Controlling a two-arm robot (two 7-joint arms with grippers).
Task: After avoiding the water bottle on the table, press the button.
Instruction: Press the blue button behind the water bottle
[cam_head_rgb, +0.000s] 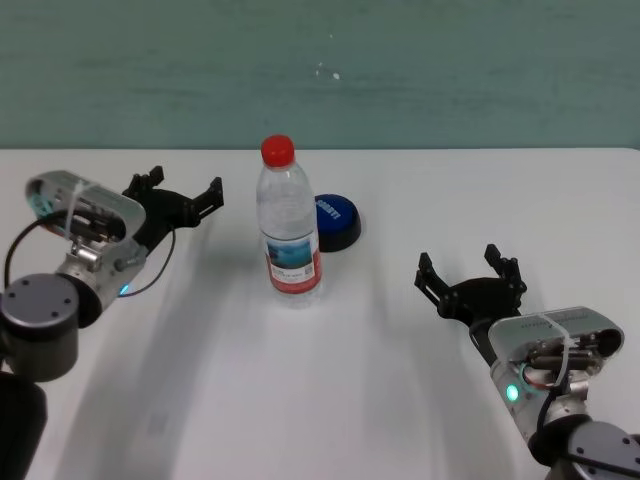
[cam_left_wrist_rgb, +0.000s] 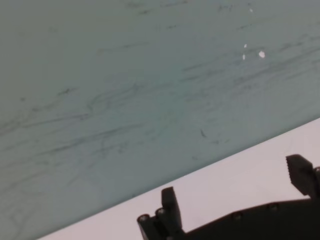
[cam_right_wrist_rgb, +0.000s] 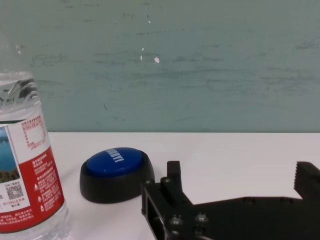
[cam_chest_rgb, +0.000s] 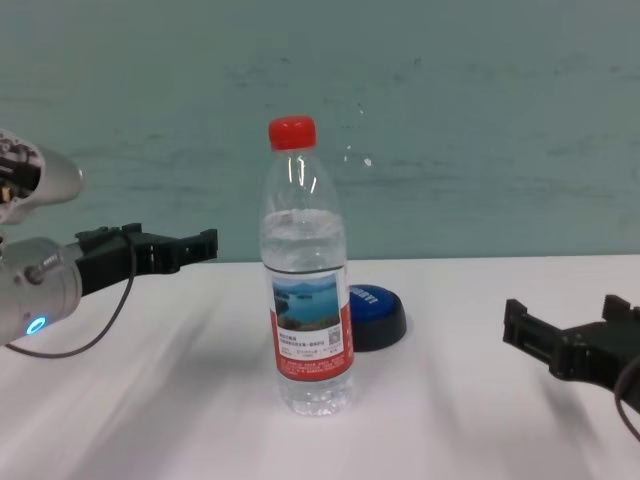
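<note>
The water bottle (cam_head_rgb: 288, 228) stands upright mid-table, clear with a red cap and a red-and-white label; it also shows in the chest view (cam_chest_rgb: 306, 275) and at the edge of the right wrist view (cam_right_wrist_rgb: 27, 165). Just behind it to the right sits the button (cam_head_rgb: 335, 220), blue dome on a black base (cam_right_wrist_rgb: 116, 172) (cam_chest_rgb: 374, 315). My right gripper (cam_head_rgb: 470, 271) is open over the table (cam_head_rgb: 400, 400), to the right of and nearer than the bottle (cam_right_wrist_rgb: 235, 180). Far left of the bottle, my left gripper (cam_head_rgb: 178, 190) hovers open (cam_left_wrist_rgb: 235, 185).
A teal wall (cam_head_rgb: 400, 70) rises behind the table's far edge. White tabletop stretches between the right gripper and the button (cam_right_wrist_rgb: 215, 150).
</note>
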